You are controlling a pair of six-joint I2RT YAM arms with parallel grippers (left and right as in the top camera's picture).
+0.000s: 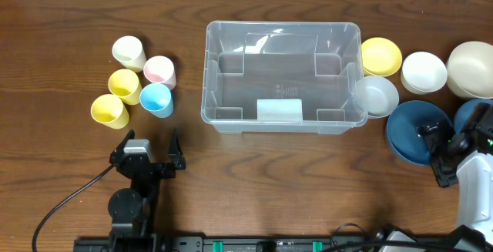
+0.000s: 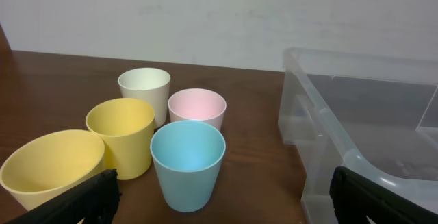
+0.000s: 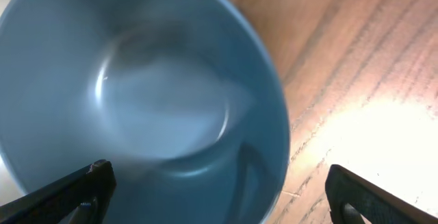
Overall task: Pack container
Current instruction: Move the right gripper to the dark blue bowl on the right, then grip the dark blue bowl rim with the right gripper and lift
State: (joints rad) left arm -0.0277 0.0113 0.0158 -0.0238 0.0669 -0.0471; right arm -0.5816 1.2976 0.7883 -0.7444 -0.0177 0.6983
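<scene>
1. Both sets of jaws stood wide apart, empty: right gripper [image 3: 219, 196] hung over the dark blue bowl [image 3: 137, 101], left gripper [image 2: 229, 200] faced the blue cup [image 2: 187, 162].
2. Guessing here: closing on that slick rim could make the bowl squirt out.
3. Further out, the container [image 1: 208, 75] sat mid-table between the two grippers, closer to the left one.

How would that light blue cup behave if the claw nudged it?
The light blue cup looks like smooth plastic, so probably light and slightly slippery. It stands empty on a base narrower than its rim, so a sideways nudge might tip it; being round, it could then roll.
</scene>
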